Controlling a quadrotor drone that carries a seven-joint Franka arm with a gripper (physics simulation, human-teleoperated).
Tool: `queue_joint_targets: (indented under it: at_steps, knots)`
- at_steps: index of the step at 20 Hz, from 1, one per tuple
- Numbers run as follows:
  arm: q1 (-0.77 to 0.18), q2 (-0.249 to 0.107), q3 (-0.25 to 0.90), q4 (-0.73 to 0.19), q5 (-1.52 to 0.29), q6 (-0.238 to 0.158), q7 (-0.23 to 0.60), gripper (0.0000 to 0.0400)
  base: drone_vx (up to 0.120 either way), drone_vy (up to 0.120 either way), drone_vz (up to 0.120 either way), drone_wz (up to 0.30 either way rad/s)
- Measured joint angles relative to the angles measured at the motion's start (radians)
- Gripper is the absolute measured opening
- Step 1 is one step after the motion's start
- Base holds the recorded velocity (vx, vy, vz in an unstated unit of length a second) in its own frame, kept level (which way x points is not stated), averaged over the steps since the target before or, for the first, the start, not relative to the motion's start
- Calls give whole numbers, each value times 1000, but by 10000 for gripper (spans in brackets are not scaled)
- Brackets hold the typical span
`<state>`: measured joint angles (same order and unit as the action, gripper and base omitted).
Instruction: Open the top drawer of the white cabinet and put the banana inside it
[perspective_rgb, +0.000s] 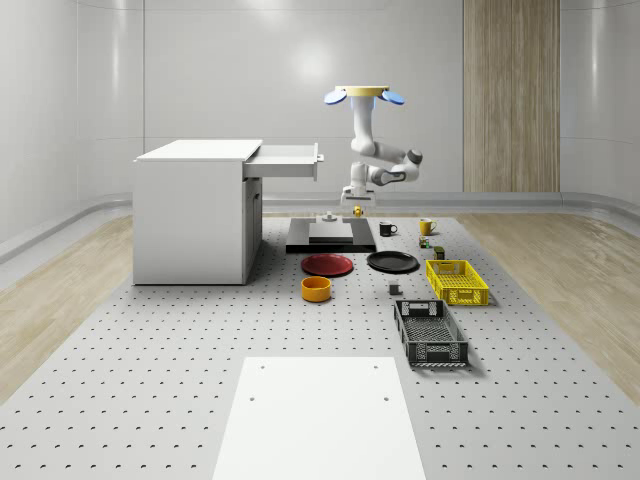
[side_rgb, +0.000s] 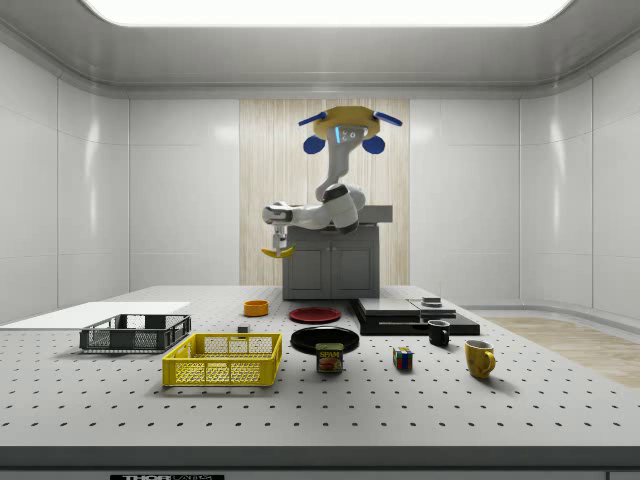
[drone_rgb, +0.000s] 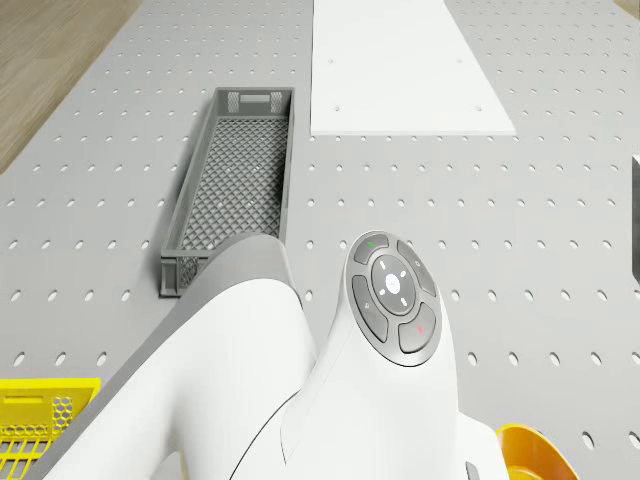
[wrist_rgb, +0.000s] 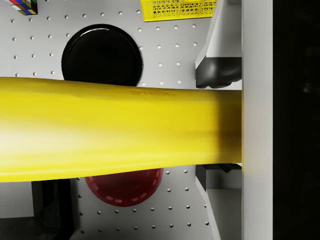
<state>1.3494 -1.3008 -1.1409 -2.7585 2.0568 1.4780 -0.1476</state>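
The white cabinet (perspective_rgb: 195, 215) stands at the whole-scene view's left, its top drawer (perspective_rgb: 285, 162) pulled out to the right. My drone (perspective_rgb: 363, 94) hovers to the right of the drawer, over the black platform (perspective_rgb: 330, 238). Its arm hangs down, and the gripper (perspective_rgb: 355, 203) is shut on the yellow banana (perspective_rgb: 357, 211), a little lower than the drawer front and apart from it. In the side view the banana (side_rgb: 278, 252) hangs under the gripper (side_rgb: 279, 240), in front of the cabinet (side_rgb: 330, 265). In the wrist view the banana (wrist_rgb: 115, 130) lies crosswise in the gripper (wrist_rgb: 219, 122), between the fingers (wrist_rgb: 220, 72).
On the table lie a red plate (perspective_rgb: 328, 264), a black plate (perspective_rgb: 392, 261), an orange bowl (perspective_rgb: 316, 288), a yellow basket (perspective_rgb: 456, 281), a dark basket (perspective_rgb: 430, 333), two mugs (perspective_rgb: 388, 229) and a white sheet (perspective_rgb: 318, 418) at the front. The drone view looks past the arm (drone_rgb: 300, 380).
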Motion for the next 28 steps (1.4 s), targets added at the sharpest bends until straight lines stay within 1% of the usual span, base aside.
queue_joint_targets:
  at_steps: [28]
  knots:
    - [-4,9,2,-1,5,-8,4,200,-120,0,120,0]
